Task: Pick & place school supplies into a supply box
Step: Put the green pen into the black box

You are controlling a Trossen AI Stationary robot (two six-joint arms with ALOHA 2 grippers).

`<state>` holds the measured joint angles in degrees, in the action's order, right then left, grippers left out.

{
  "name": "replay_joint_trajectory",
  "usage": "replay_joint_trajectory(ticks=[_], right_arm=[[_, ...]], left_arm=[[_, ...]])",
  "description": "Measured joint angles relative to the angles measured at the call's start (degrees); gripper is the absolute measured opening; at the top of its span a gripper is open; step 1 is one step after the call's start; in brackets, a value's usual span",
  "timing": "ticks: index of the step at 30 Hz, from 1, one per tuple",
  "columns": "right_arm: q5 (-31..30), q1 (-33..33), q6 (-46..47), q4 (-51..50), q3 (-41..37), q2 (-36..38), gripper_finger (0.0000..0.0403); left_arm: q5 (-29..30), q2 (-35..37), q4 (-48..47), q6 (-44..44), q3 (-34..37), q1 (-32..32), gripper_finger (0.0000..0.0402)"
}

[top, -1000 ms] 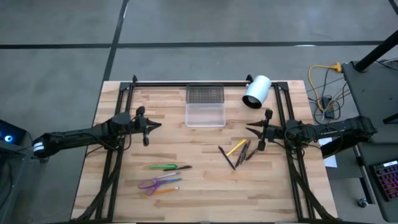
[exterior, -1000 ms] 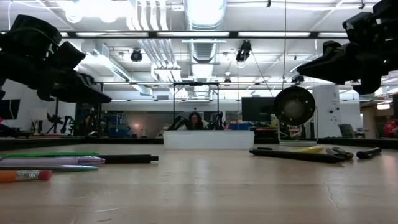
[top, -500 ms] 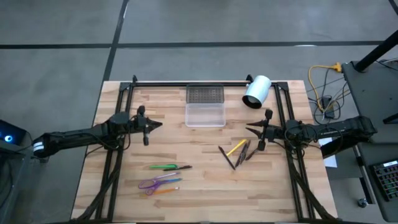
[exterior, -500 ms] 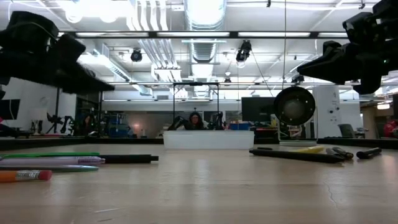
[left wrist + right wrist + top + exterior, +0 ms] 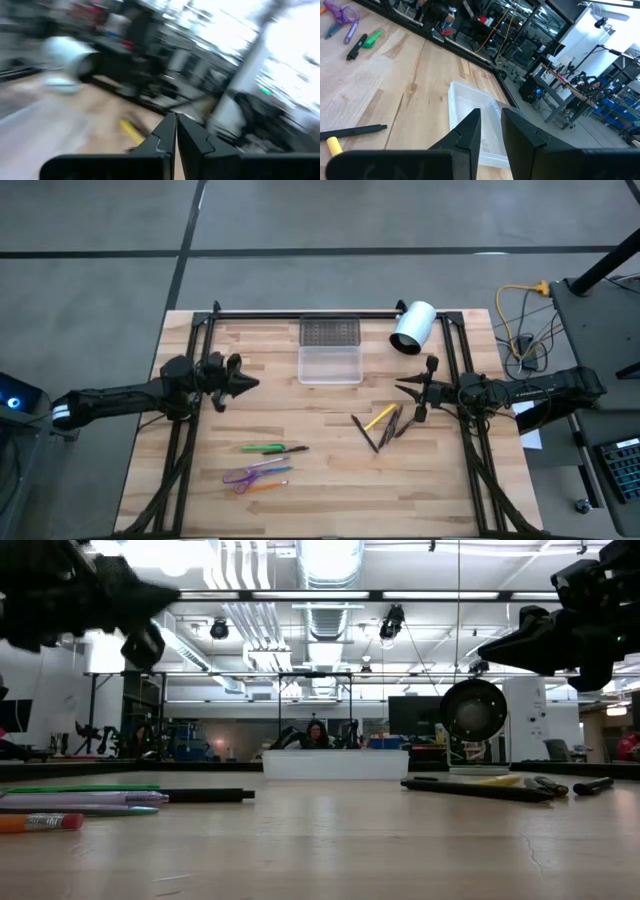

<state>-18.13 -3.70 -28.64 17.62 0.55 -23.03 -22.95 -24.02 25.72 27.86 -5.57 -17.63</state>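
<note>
**Both grippers empty above the surface**

Nearest, purple-handled scissors (image 5: 243, 474), an orange stick (image 5: 262, 487) and a green pen (image 5: 262, 448) lie on the wooden surface (image 5: 330, 480). The left gripper (image 5: 250, 383) hovers with fingers pressed together, holding nothing. The right gripper (image 5: 404, 389), fingers slightly parted, hangs empty beside the yellow pencil (image 5: 379, 418) and dark pens (image 5: 392, 426). Farthest stands the clear supply box (image 5: 330, 364).

We see a clear supply box (image 5: 330, 364) with a dark grey mesh-patterned end, a white cylinder (image 5: 412, 327) with a dark opening, a green pen (image 5: 262, 448), purple-handled scissors (image 5: 243, 473), orange and blue sticks (image 5: 268, 483), a yellow pencil (image 5: 379, 417) beside dark pens (image 5: 392, 426), all on a pale striped wooden table (image 5: 320, 490).
</note>
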Motion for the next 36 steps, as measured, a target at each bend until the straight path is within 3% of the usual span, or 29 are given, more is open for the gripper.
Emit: replay_joint_trajectory(ticks=[3, 9, 13, 24, 31, 36], right_arm=[[0.00, 0.00, 0.00, 0.01, 0.01, 0.00, 0.0068], [0.00, -0.01, 0.05, 0.00, 0.00, 0.00, 0.0068], [0.00, 0.01, 0.05, 0.01, 0.01, 0.00, 0.0068], [0.00, 0.00, 0.00, -0.01, -0.01, 0.00, 0.0068], [0.01, -0.02, 0.05, -0.01, -0.01, 0.00, 0.0068], [0.00, -0.02, 0.01, -0.01, -0.01, 0.00, 0.0068]], left_arm=[[-4.11, -2.18, -8.22, -1.20, -7.05, 0.00, 0.0000], [-3.63, -10.21, -36.42, -8.53, -21.72, 1.28, 0.0000], [-3.14, -15.99, -41.37, -8.69, -25.50, 3.42, 0.0000], [12.16, -26.34, -49.33, -11.09, -34.56, 11.60, 0.0000], [26.63, -31.25, -60.85, -11.66, -41.01, 20.36, 0.0000], [29.41, -36.45, -63.33, -8.27, -45.52, 24.92, 0.0000]])
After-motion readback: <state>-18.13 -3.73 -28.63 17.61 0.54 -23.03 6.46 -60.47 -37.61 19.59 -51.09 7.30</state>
